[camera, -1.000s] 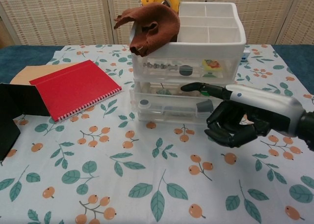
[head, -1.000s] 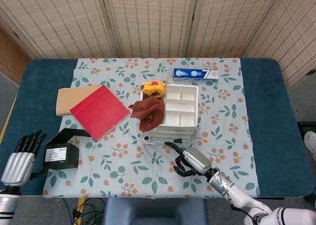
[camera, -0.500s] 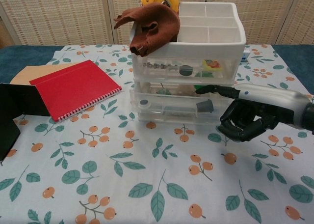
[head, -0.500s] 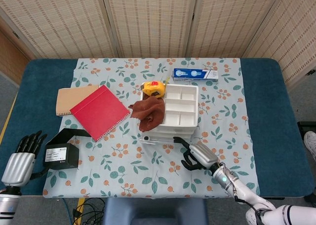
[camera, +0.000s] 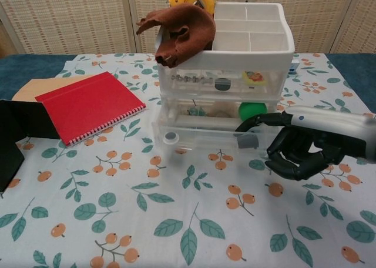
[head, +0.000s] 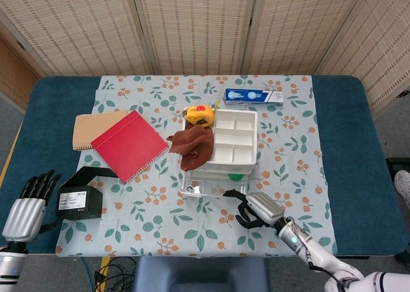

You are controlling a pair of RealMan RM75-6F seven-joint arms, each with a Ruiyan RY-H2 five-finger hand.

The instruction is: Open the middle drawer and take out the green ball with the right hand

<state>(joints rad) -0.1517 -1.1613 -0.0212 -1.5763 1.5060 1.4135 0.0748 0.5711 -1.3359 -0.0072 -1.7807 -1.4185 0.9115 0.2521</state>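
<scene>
A white drawer unit [head: 234, 138] [camera: 252, 50] stands mid-table. Its bottom drawer [head: 202, 189] [camera: 200, 136] is pulled partway out toward me. Inside it, at the right, lies the green ball [head: 236, 176] [camera: 252, 109], uncovered. My right hand [head: 259, 209] [camera: 305, 147] is at the drawer's front right corner, one finger hooked over the front rim and the others curled in. The ball is a short way behind that finger. My left hand [head: 25, 209] hovers at the table's near left corner, fingers apart, holding nothing.
A brown cloth [head: 192, 145] and a yellow tape measure [head: 200, 114] lie on the unit's top. A red notebook [head: 130, 145] overlaps a tan one [head: 86, 129] at the left. A black box [head: 80, 201] sits near my left hand. A blue box [head: 253, 97] lies behind the unit.
The right hand has drawn back toward me with the bottom drawer, which slid open and exposed the green ball. The left hand has not moved.
</scene>
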